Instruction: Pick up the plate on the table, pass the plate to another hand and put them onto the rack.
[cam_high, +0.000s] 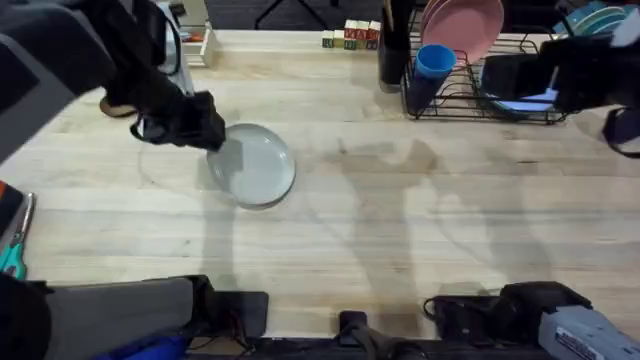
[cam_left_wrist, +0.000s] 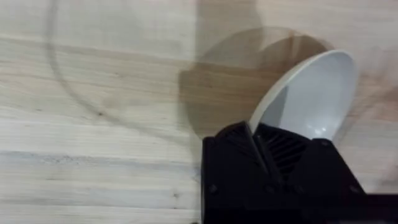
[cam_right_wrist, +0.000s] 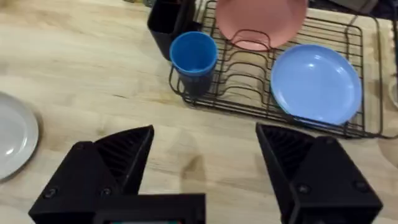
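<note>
Clearly glossy white round plate (cam_high: 255, 165)

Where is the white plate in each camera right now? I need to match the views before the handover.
Overhead: the white plate is held left of centre above the table, the left gripper at its upper-left rim.
Left wrist: the plate is tilted, its rim clamped between the fingers.
Right wrist: a slice of plate at the left edge.
Shared landmark: the pale wood tabletop under the plate.
</note>
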